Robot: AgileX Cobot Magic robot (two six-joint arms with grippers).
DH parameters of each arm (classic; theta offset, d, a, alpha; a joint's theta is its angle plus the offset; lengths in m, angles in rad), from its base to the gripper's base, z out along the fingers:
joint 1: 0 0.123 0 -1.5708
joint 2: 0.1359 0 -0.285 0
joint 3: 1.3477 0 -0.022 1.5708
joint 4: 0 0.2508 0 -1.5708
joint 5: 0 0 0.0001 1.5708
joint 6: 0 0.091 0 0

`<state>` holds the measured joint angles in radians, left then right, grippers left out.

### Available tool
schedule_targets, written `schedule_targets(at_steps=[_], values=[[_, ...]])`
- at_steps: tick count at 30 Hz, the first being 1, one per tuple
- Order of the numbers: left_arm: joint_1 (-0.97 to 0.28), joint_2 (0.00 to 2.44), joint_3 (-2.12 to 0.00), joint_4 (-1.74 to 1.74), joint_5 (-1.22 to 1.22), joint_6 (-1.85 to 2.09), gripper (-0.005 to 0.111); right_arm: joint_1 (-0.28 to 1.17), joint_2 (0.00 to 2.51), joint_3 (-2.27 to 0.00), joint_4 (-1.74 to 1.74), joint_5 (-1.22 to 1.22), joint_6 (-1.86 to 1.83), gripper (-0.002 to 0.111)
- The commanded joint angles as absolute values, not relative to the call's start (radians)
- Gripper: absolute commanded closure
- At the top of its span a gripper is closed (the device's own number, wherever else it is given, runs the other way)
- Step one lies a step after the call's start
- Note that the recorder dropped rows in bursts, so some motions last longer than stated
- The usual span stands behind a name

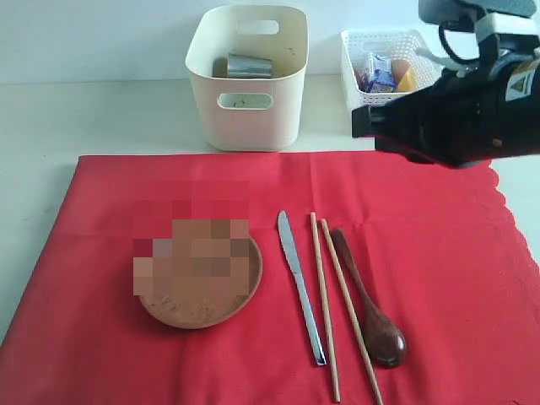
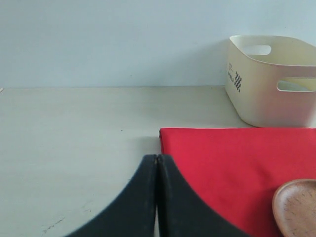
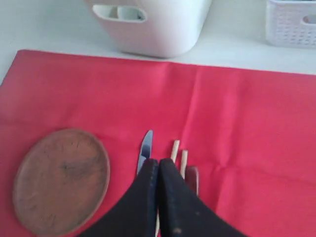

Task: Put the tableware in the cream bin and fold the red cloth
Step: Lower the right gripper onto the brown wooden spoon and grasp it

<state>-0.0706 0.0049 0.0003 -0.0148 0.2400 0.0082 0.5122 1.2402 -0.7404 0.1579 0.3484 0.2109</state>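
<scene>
**Grippers.** Right gripper: shut tip to tip, empty, poised over the far ends of knife, chopsticks and spoon. Left gripper: likewise closed on nothing, well above bare table, just off a corner of the cloth.

**Task items.** In the bin: cup, visible over the rim; anything else inside too dim to name. On the cloth, left to right in the exterior view: plate, partly masked by blur; knife; chopsticks; spoon, the last two close together, perhaps touching. Bowl not to be made out. Cloth spread flat and unfolded, scalloped edge at right.

**Probable hazards.**
- Thin knife flat on soft fabric: risk of pinching cloth along with the blade and dragging the whole spread, plate included.
- Chopsticks tight beside spoon: risk of nudging the neighbour, or of lifting one stick only.
- Closed jaws lowered without opening: a push, not a grasp.
- Low plate rim: likely slip.
- Folding before clearing: spilled ware.

**Surroundings.** Pale matt table, plain light wall behind. Bin just beyond the far edge of the cloth; basket with food packs beside it, partly hidden by the right arm.
</scene>
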Motion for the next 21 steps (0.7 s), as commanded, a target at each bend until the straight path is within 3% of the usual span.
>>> schedule_targets(at_steps=[1,12,21], values=[[-0.069,0.0,0.0,-0.014,0.238,0.011,0.106,0.608,1.221,-0.691,0.156,0.336,0.202,0.108],[-0.069,0.0,0.0,-0.014,0.238,0.011,0.106,0.773,1.25,-0.654,0.156,0.389,0.221,0.107],[-0.069,0.0,0.0,-0.014,0.238,0.011,0.106,0.773,1.407,-0.671,0.156,0.445,0.236,0.081]])
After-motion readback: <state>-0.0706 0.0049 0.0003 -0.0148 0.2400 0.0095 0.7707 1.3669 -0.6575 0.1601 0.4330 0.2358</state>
